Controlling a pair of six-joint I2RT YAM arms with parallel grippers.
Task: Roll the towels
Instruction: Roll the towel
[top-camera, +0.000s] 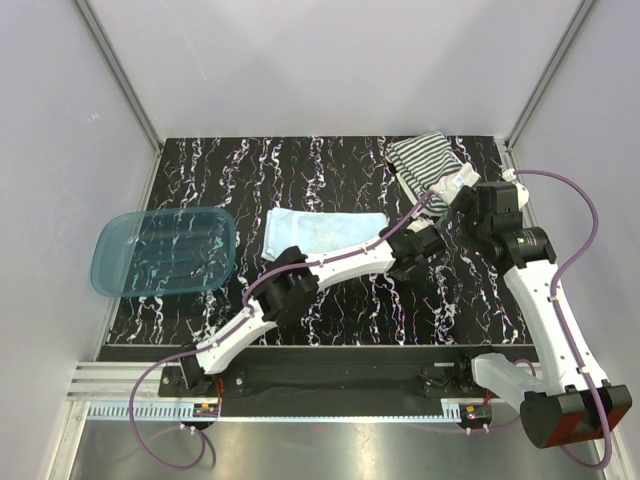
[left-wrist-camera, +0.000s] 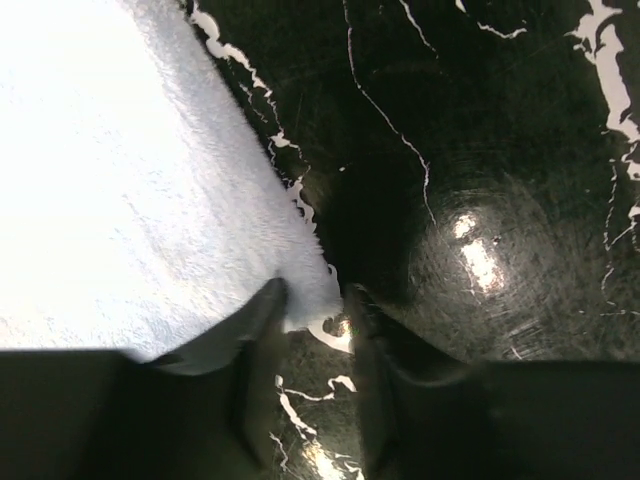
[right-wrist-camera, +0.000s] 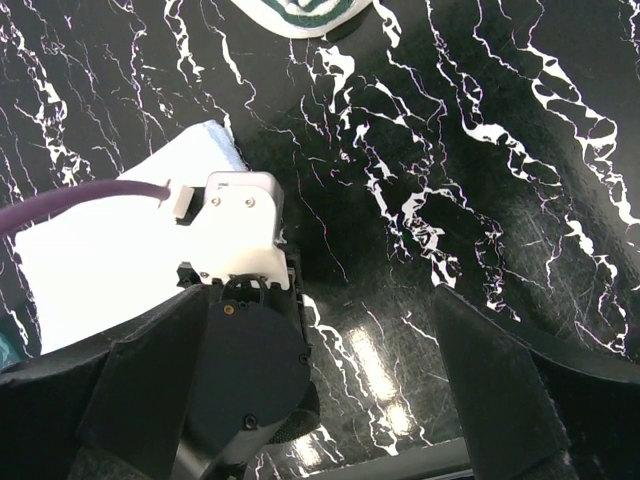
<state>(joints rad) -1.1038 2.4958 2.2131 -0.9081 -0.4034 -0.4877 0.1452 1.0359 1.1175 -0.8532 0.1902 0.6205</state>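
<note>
Recorded a glossy, smooth black tabletop (top-camera: 330, 300), white-veined like marble and mirroring lamp glare. Noted soft, matt, fuzzy-napped cloth in the light blue towel (top-camera: 320, 232), and matt cloth again in the far-right striped towel (top-camera: 425, 160). At left, found a translucent blue plastic tub (top-camera: 165, 250), smooth and faintly shiny.

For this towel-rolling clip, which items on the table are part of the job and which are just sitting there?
Part of the job: light blue towel, flat mid-table.
Just lying about: translucent blue tub, at the left edge; striped towel, far right.
</note>
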